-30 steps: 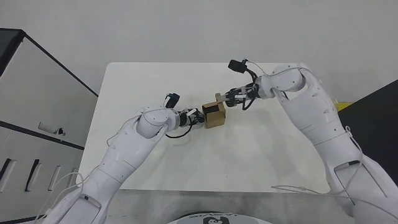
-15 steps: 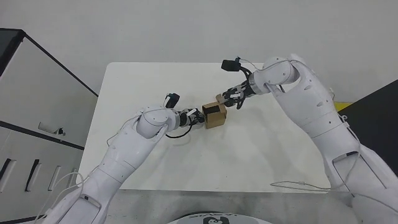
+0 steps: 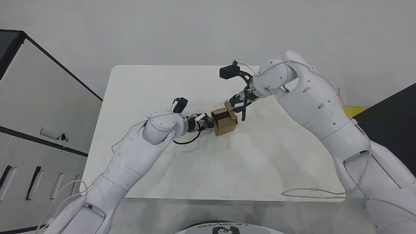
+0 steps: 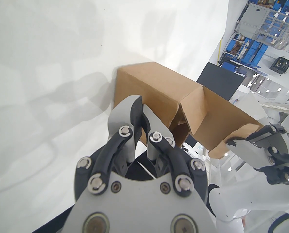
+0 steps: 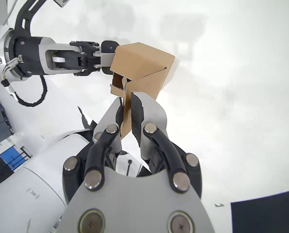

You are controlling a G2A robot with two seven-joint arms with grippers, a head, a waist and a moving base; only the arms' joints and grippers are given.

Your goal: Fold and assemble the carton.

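A small brown carton (image 3: 225, 121) stands near the middle of the white table (image 3: 162, 91). My left gripper (image 3: 208, 122) is shut on the carton's left wall; in the left wrist view its fingers (image 4: 134, 115) pinch the cardboard edge of the carton (image 4: 159, 98). My right gripper (image 3: 235, 106) is shut on a flap at the carton's far right corner. The right wrist view has that flap between the right gripper (image 5: 127, 112) pads, with the carton (image 5: 139, 66) beyond and the left gripper (image 5: 105, 56) on its left side. The carton's end is partly open, with flaps folded inward.
The table's far edge and right half hold nothing else. A dark cabinet (image 3: 19, 71) stands left of the table. A cable (image 3: 312, 196) lies near the table's front right edge.
The right arm has swung left and rotated at the wrist, and its gripper has shut on the flap at the carton's far right corner. The left arm and the carton body have stayed put.
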